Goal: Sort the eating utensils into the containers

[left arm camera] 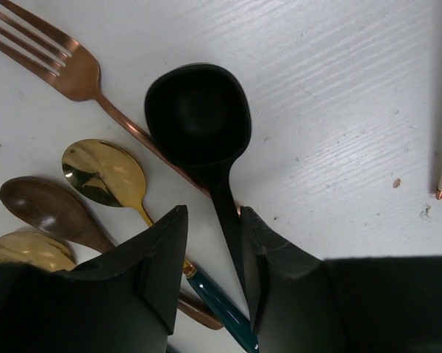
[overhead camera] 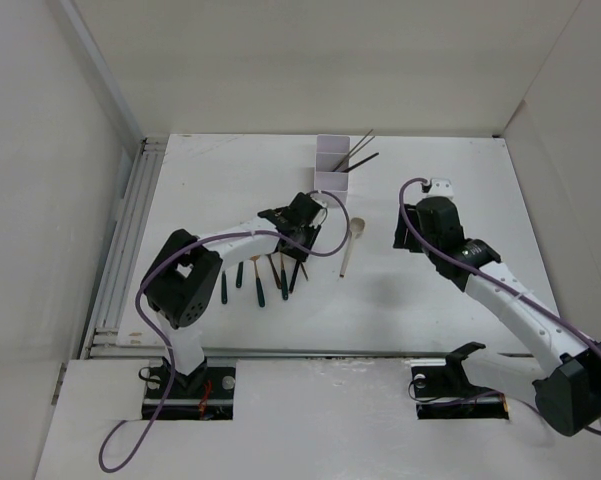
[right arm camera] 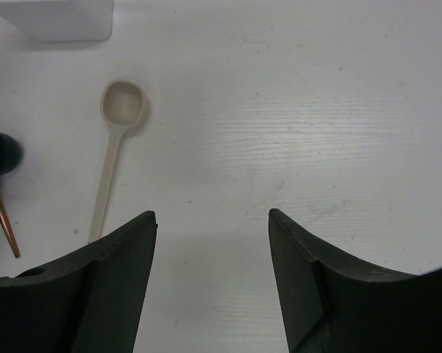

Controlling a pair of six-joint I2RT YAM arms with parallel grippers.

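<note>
Organizer point(overhead camera: 330, 182) holding grey chopsticks point(overhead camera: 363, 161), left claw point(left arm camera: 213, 213) narrow astride black spoon point(left arm camera: 198, 110) handle, right claw point(right arm camera: 212, 215) wide, empty

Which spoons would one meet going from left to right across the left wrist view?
Lower gold spoon, brown spoon, upper gold spoon, black spoon.

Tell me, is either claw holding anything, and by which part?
Nothing is gripped yet. The left claw straddles the handle of the black spoon, a gap on one side; the right claw is open and empty.
</note>
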